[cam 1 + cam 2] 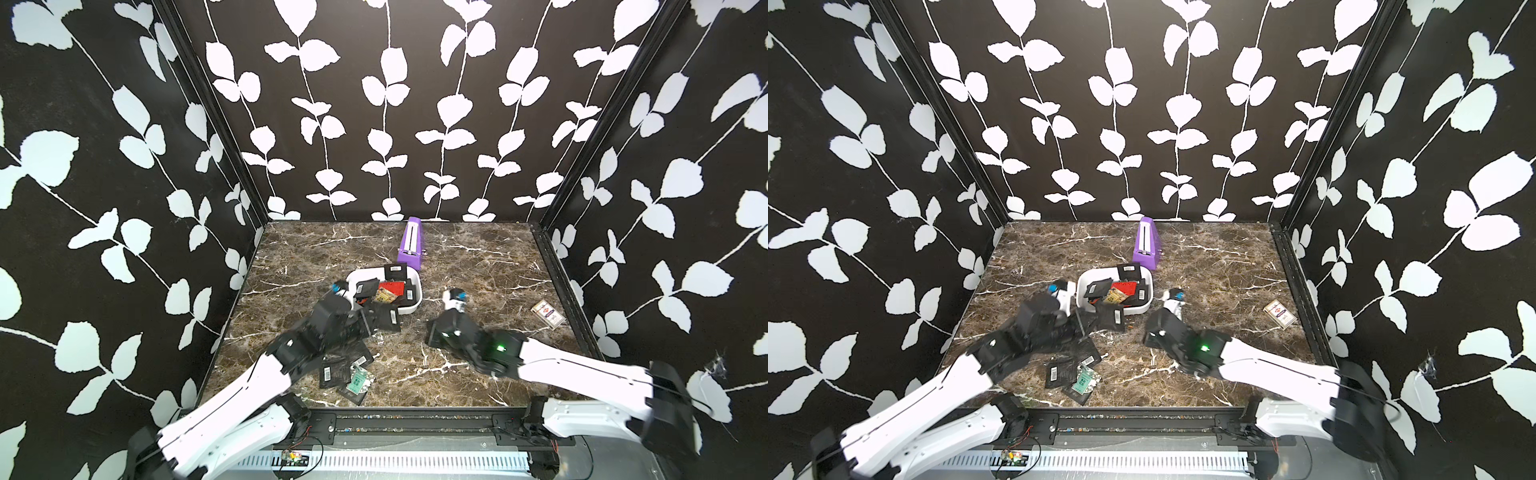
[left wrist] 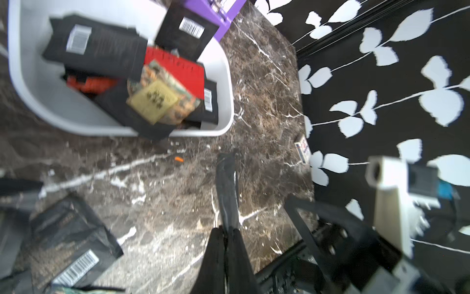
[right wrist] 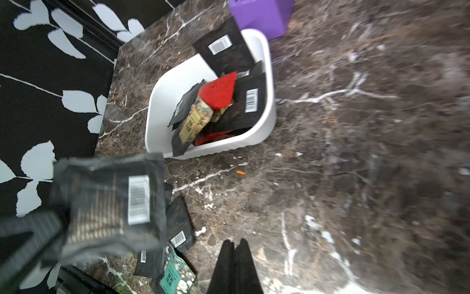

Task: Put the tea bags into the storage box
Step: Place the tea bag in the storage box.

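Left arm (image 1: 239, 392) and right arm (image 1: 582, 365): white shells, black joint blocks, a thin black cable along each. Green light (image 1: 501, 347) on the right arm; blue tab (image 1: 460, 296) at each wrist; black jaws.

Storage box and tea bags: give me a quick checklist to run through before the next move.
1. Grip: left tool is shut on the held tea bag, a black one: ok.
2. Free arm: right tool is shut and empty: ok.
3. Room: storage box stands upright with bare white floor on one side: ok.
4. Held bag above the box opening: not ok; it is over the table in front of the box.
5. All bags in: not ok; several loose tea bags lie on the table near its front edge.
6. Leaning tea bag fully inside: not ok; it sticks up over the far rim.
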